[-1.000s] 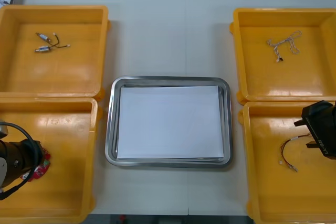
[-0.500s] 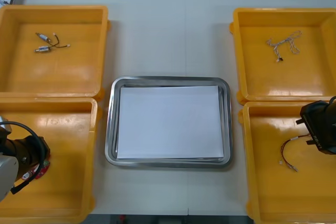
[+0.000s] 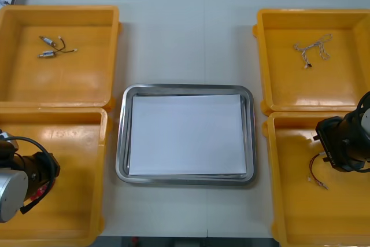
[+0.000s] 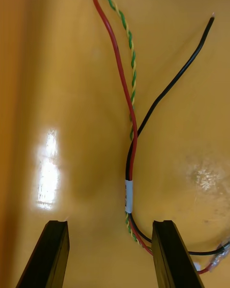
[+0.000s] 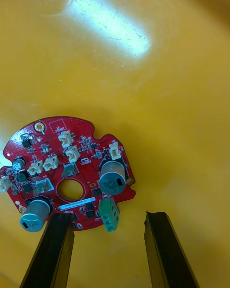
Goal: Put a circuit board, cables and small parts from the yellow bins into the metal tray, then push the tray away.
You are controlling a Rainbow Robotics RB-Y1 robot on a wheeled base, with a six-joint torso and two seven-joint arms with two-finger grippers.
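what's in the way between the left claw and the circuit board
Nothing visible. The open left claw sits at the edge of the round red circuit board in the yellow bin, the board's green connector between its fingers.

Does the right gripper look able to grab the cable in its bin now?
Probably yes. The right gripper is open with the cable lying on the bin floor between its fingers, nothing over it, though nearer one finger. The left gripper is open at the circuit board.
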